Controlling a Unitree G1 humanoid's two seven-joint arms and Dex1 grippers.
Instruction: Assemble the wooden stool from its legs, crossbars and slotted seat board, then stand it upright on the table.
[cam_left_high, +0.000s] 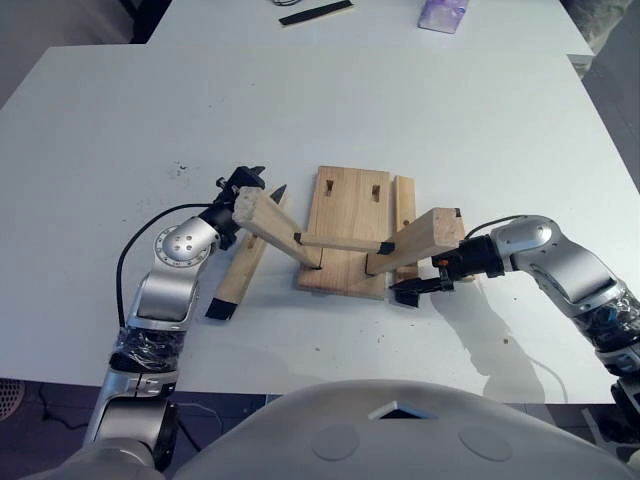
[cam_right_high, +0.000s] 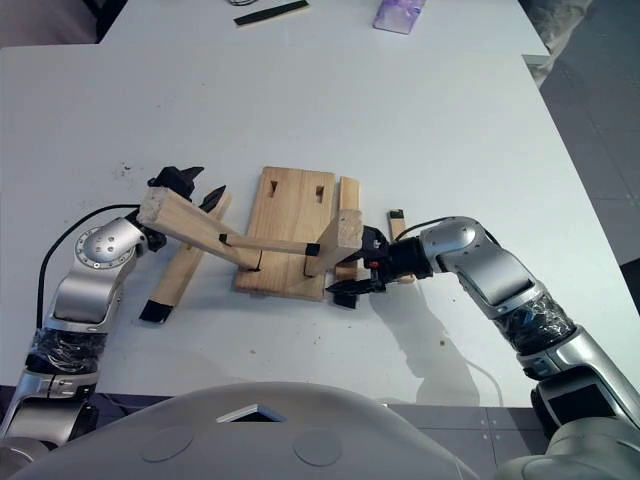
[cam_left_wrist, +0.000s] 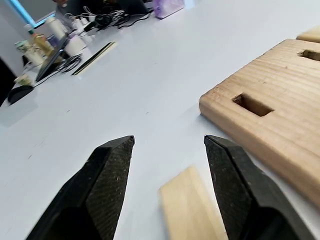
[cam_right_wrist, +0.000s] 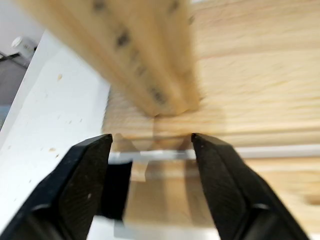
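- Left gripper (cam_left_high: 267, 180) sits just left of the seat board (cam_left_high: 350, 215), beside the upper end of a raised leg. Its jaws stand apart and clamp nothing; the left wrist view shows pale wood lying low between them.
- One loose leg (cam_left_high: 240, 270) with a dark cap on its near end lies flat on the white desk (cam_left_high: 450, 120), slantwise just left of the seat board.
- Left frame leg (cam_left_high: 275, 228) rises at a tilt from the seat board's near edge, out over the board's left side.
- Thin crossbar (cam_left_high: 340, 243) joins that leg to its partner and hangs above the near half of the seat board.
- Seat board itself lies flat at mid-desk, with two open slots near its far edge.
- Right frame leg (cam_left_high: 425, 240) tilts from the seat board's near edge out past its right side. I cannot tell if either leg's foot sits in a slot.
- Another wooden bar (cam_left_high: 404, 205) lies flat along the seat board's right edge, touching or nearly so.
- Right gripper (cam_left_high: 412, 290) is at the seat board's near right corner, under the right frame leg. Its jaws are parted and grip nothing.
- Far behind the seat board lie a black strip (cam_left_high: 315, 12) and a purple packet (cam_left_high: 443, 14).
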